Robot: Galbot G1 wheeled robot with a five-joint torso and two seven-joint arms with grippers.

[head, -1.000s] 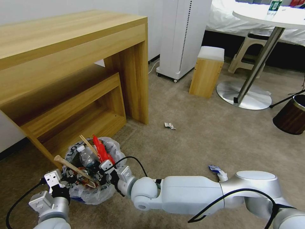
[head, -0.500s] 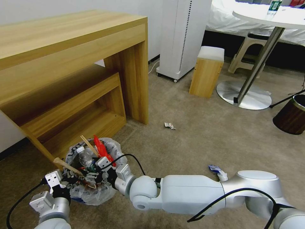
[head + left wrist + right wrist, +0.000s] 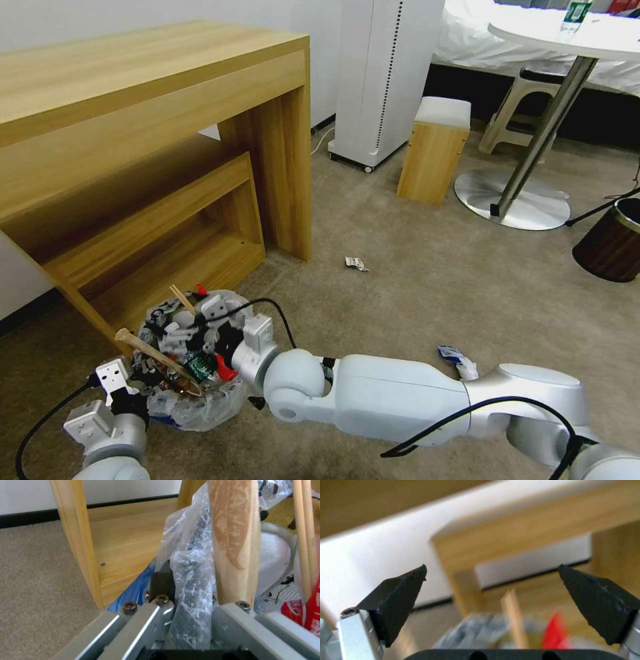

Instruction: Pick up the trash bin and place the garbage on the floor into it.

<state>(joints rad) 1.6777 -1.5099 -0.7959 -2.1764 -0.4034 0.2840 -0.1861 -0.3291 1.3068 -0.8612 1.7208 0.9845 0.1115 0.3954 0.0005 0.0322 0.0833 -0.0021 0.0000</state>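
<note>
Trash bin: small round bin lined with a crinkled translucent white plastic bag, standing on the floor just in front of the open lower shelf of the desk, at the robot's left.
Bin contents: a long wooden stick slants out over the near rim, a thinner pale stick pokes up at the far side, and red crumpled wrappers and a green-labelled bottle lie inside among darker scraps.
Left gripper: left gripper sits at the bin's near rim, its fingers clamped on the bag-covered edge; in the left wrist view the crinkled plastic is pinched between the metal finger bars, with the wooden stick right beside it.
Right gripper: right gripper hangs over the bin's mouth, the arm reaching across from the robot's right; its two black pads stand wide apart with nothing between them, and the bin's sticks and red wrapper lie blurred below.
Floor: beige-tan short-pile carpet.
Garbage on the floor: a small crumpled white wrapper lies in the open, well apart from the bin; a white-blue packet lies just beyond the right arm's elbow.
Desk: light wooden desk with a lower shelf, against the wall.
Other bin: dark brown round bin with a metallic rim, at the far right, well apart from the work.
</note>
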